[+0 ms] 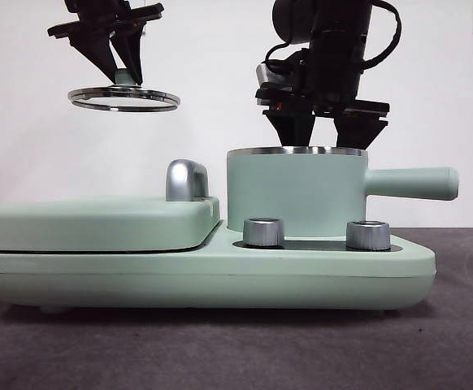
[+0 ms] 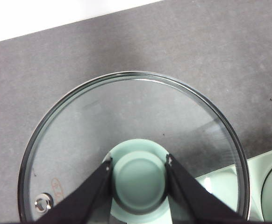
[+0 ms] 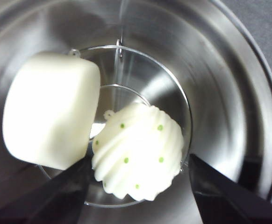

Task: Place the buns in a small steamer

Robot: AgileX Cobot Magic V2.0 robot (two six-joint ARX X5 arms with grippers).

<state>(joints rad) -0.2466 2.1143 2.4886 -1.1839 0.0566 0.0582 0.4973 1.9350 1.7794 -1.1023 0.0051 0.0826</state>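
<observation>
The small steamer (image 1: 297,195), a mint-green pot with a steel rim and a straight side handle (image 1: 411,183), stands on the right of the cooker with no lid on. Both buns lie inside on a round wire rack: the smooth cream one (image 3: 52,109) leans against the wall, and the pleated, green-flecked one (image 3: 138,149) sits beside it. My right gripper (image 1: 327,134) hangs at the rim, open, one jaw on each side of the pleated bun (image 3: 138,163). High at the left, my left gripper (image 1: 123,77) is shut on the green knob (image 2: 139,175) of the glass lid (image 1: 123,99).
The flat mint-green griddle lid (image 1: 98,221) with its chrome handle (image 1: 186,179) covers the cooker's left half. Two steel dials (image 1: 263,231) (image 1: 367,235) sit in front of the pot. The cooker base (image 1: 220,272) rests on a dark grey table (image 1: 220,349).
</observation>
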